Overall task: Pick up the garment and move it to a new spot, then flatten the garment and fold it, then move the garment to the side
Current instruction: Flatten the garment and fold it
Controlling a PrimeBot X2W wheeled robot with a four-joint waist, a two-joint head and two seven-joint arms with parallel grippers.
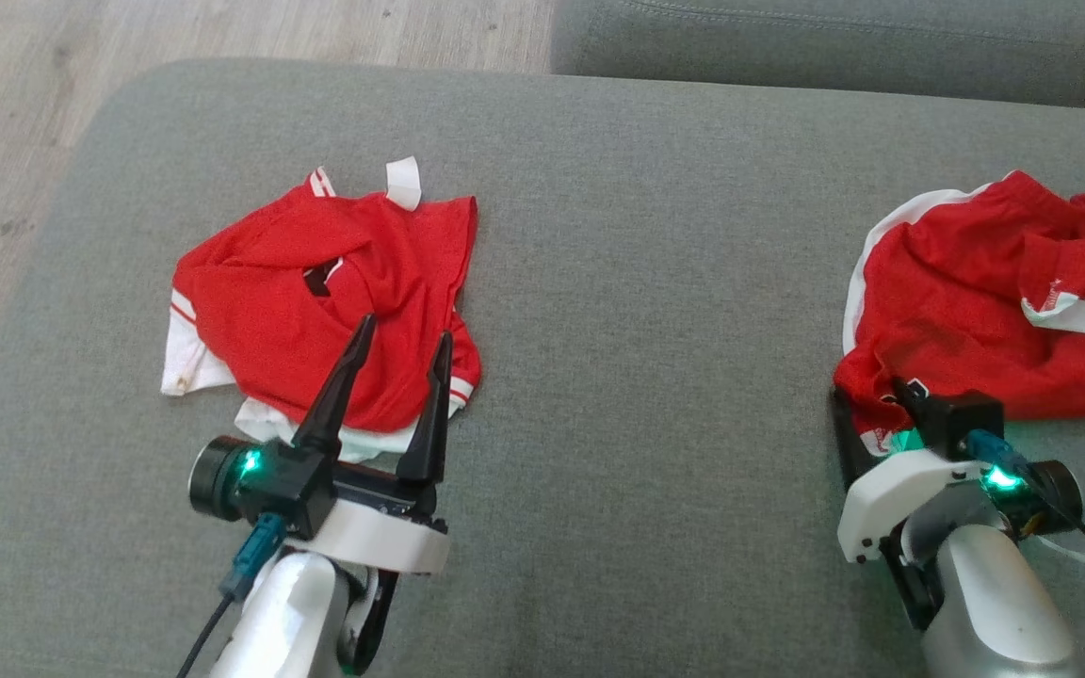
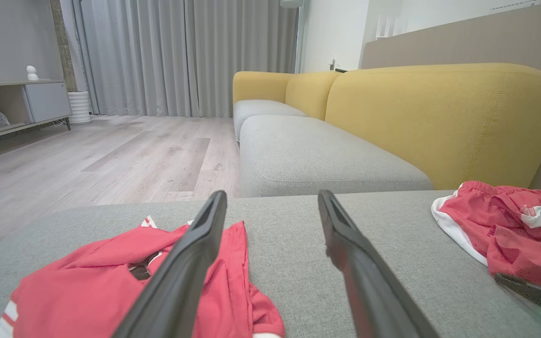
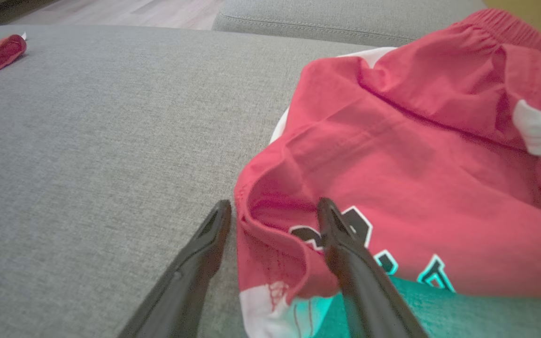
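Since nothing is lifted off the grey sofa cushion (image 1: 646,282), the step in hand is judged to be the first, the pick-up; flattening, folding and setting aside are not yet done. At the left, the left garment (image 1: 316,301) lies crumpled near the cushion's left end; its red body spreads on a slant from the near-left white hem to the far-right corner, so its long axis is judged to follow that diagonal; which end is the neck cannot be told. The left tool (image 1: 408,327) hangs over this garment's near edge, fingers spread wide, nothing between them. At the right, well apart, the right tool (image 3: 274,203) stands with jaws spread, straddling a raised fold at the near-left corner of the right garment (image 3: 392,141); one finger is beside the cloth over the cushion, the other over the cloth by the printed lettering; the fold is not clamped. This garment's long axis runs left to right, passing the right edge of the head view; its gathered elastic band points away from the robot, its white-trimmed edge to the left. Next move, as judged: close the right tool on the fold alone, clear of the cushion cover, then raise it.
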